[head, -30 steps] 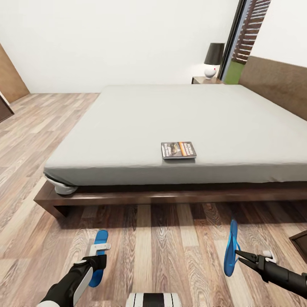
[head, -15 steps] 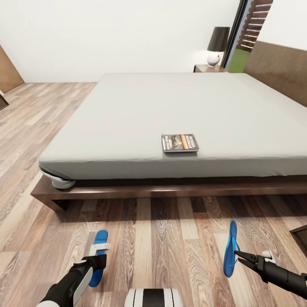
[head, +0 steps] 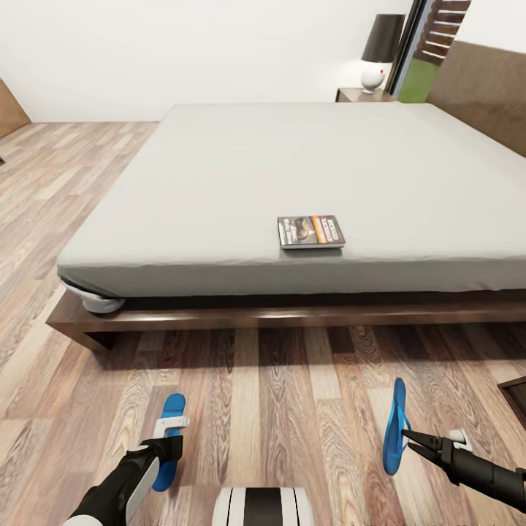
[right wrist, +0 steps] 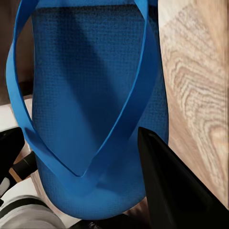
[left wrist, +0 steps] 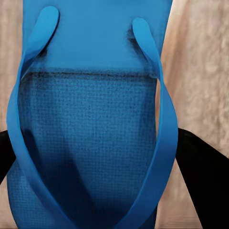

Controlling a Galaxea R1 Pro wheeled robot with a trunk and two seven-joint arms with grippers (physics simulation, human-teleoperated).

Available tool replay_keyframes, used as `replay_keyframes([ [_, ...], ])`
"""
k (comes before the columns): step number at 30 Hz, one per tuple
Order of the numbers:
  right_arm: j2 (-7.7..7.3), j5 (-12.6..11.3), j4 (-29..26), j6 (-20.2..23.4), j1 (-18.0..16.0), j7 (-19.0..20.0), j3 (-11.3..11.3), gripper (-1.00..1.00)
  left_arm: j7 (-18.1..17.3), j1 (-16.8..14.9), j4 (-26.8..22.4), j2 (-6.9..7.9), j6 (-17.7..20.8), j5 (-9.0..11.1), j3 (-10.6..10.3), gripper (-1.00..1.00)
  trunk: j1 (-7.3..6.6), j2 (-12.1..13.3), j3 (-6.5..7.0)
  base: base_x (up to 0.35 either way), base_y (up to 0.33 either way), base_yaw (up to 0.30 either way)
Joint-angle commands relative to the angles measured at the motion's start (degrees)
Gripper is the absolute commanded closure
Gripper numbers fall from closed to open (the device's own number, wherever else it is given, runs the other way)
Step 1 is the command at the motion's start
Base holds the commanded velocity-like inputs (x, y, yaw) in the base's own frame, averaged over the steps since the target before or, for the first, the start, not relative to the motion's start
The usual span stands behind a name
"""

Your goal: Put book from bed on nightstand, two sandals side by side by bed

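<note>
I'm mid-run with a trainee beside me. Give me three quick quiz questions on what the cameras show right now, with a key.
1. True or false: the book lies on the nightstand.
2. What does each gripper carry? A) one blue sandal each B) nothing C) the lamp
3. Fill in: the book rests near the bed's ____ edge, the one facing the robot.

Key: 1 false, it is on the bed. 2 A: left gripper holds the left sandal, right gripper the right sandal. 3 near.

The head camera is advancing toward the bed point(head: 219, 183); the book point(head: 310, 231) and lamp point(head: 380, 47) are shifting upward in view.
</note>
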Motion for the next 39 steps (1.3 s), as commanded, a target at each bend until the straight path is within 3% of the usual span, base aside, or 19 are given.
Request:
replay_keyframes([
  [1, -0.01, -0.25, -0.01, 0.44, -0.02, -0.13, -0.03, 1.0, 0.42, -0.01, -0.12, 0.06, 0.26, 0.57, -0.45, 1.0, 0.01, -0.03, -0.27, 0.0, 0.0, 0.0],
  [13, -0.01, -0.18, -0.04, 0.12, -0.02, -0.28, 0.04, 1.0, 0.3, -0.01, -0.29, 0.13, 0.35, 0.74, -0.35, 1.0, 0.32, -0.19, -2.92, 0.0, 0.0, 0.0],
  [23, -0.01, -0.18, -0.05, 0.12, -0.02, -0.28, -0.01, 1.0, 0.23, -0.01, -0.3, 0.33, 0.31, 0.89, -0.07, 1.0, 0.32, -0.19, -2.92, 0.0, 0.019, 0.0],
  [39, -0.01, -0.18, -0.01, 0.12, -0.02, -0.37, 0.05, 1.0, 0.14, -0.01, -0.21, 0.41, 0.27, 0.92, 0.01, 1.0, 0.32, -0.19, -2.92, 0.162, 0.245, 0.0],
])
